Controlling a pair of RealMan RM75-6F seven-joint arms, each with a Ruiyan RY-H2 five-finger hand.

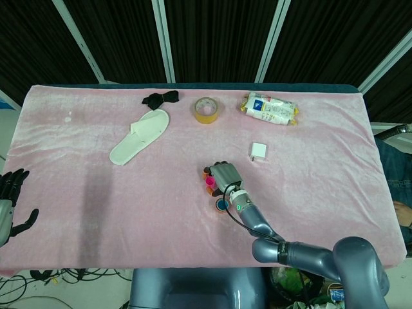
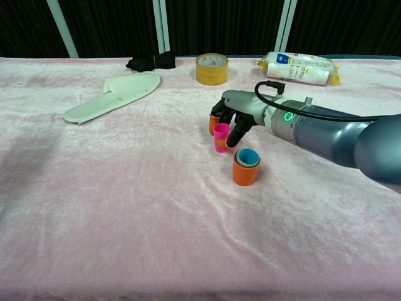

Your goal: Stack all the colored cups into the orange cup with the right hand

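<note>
Right hand (image 2: 233, 123) wrapped round pink cup (image 2: 220, 137), just beside orange cup (image 2: 245, 167); left hand (image 1: 11, 203) idle, fingers apart.

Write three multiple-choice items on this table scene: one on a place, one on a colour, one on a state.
1. Where does the roll of yellow tape lie?
A. Between the black cloth bundle and the white snack packet
B. Beside the orange cup
C. On the white slipper

2. What colour is the innermost cup in the orange cup?
A. Blue
B. Yellow
C. Black

3. How does the small pink cup stand?
A. Upright on the pink cloth, the right hand curled around it
B. Tipped over
C. Inside the orange cup

Answers: 1 A, the tape sits mid back row; 2 A, blue rim shows inside; 3 A, opening faces up.
</note>
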